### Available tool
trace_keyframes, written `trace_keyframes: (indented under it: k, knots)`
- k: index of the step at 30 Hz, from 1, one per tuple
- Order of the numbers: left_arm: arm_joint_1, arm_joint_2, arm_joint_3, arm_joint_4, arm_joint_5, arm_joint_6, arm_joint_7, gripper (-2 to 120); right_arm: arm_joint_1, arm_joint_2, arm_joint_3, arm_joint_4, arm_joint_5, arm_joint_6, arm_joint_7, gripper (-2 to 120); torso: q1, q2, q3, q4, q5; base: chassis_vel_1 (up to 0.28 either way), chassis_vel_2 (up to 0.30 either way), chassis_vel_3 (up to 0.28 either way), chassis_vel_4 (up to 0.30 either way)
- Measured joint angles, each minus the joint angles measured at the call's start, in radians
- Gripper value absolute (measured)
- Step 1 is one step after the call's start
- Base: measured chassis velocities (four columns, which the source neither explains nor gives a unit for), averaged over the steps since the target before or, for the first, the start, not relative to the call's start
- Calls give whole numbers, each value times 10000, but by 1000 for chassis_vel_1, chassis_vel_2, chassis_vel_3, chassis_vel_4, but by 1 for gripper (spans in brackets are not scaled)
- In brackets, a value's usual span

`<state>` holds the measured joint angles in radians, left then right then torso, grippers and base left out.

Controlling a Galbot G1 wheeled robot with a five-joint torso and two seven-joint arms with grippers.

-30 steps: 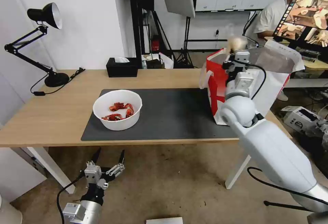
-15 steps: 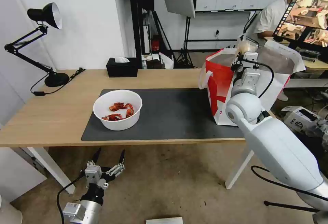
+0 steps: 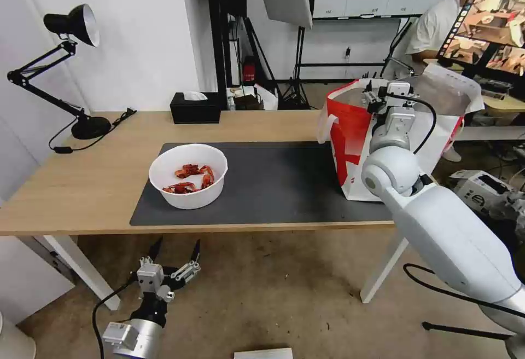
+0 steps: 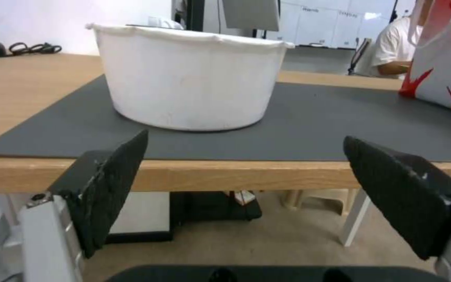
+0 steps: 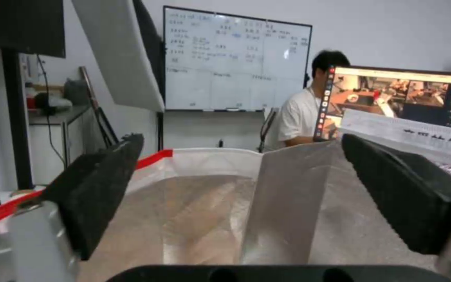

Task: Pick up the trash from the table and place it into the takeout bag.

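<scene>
On my screen the white round bowl (image 3: 188,175) with red crayfish shells (image 3: 190,178) stands on the left part of the dark grey mat (image 3: 273,184), which lies on the light-wood table (image 3: 87,178). In the left wrist view I see the bowl (image 4: 189,76) from the side, upright, close to the front edge of the mat (image 4: 309,121).

The takeout bag (image 3: 350,140) stands at the right end of the mat, well apart from the bowl. Its mouth is open and its near side is red and white. The right gripper (image 3: 383,92) is over this open mouth, at the height of the rim. In the right wrist view I look between its two black fingers (image 5: 95,184) at the silver foil lining (image 5: 210,211) of the bag; the fingers are wide apart and I see nothing between them.

The left gripper (image 3: 174,253) hangs low in front of the table, below the front edge, under the bowl. Its fingers (image 4: 116,180) are also spread apart and hold nothing.

Farther back on the table I see a black tissue box (image 3: 195,107) at the rear edge and a black desk lamp (image 3: 71,69) at the left end.
</scene>
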<state>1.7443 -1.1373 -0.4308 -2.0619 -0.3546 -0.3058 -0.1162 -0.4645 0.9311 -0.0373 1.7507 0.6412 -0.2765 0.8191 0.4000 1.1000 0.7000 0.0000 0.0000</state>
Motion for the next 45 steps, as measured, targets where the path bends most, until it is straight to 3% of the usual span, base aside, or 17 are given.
trace_keyframes:
  k: [16, 23, 30, 35, 38, 42, 45]
  knots:
    - [-35, -13, 11, -61, -19, 18, -14, 100, -70, -16, 47, 125, 62, 29, -35, 100, 0, 0, 0, 0, 0, 0, 0, 0, 0]
    - [-36, -20, -9, -123, -33, 21, -21, 100, -237, -215, 219, 545, 176, 590, -464, 100, 0, 0, 0, 0, 1, 0, 0, 0, 0]
    - [-38, -1, -99, -217, -109, 22, -27, 100, -1115, -755, 510, 1847, 1575, 1790, -2556, 100, 0, 1, 0, 2, -1, 0, 0, 0, 0]
    - [68, -12, -216, -313, -141, -12, -32, 100, -2791, -1469, 1159, 2710, 2142, 2408, -4150, 100, 0, 0, 0, -2, 2, 0, 0, 0, 0]
    - [107, -44, -252, -340, -144, -29, -26, 100, -4438, -1837, 1904, 3335, 2083, 2968, -5093, 100, 0, 1, -1, 1, -1, 0, 0, 0, 0]
    - [99, -54, -250, -322, -145, -35, -20, 100, -5584, -1864, 2401, 3535, 1767, 3421, -5718, 100, 0, 0, -1, -1, 2, 0, 0, 0, 0]
    - [93, -96, -234, -296, -136, -45, -13, 100, -7614, -1650, 3218, 3588, 915, 4177, -6685, 100, -1, 1, -1, -3, 4, 0, 0, 0, 0]
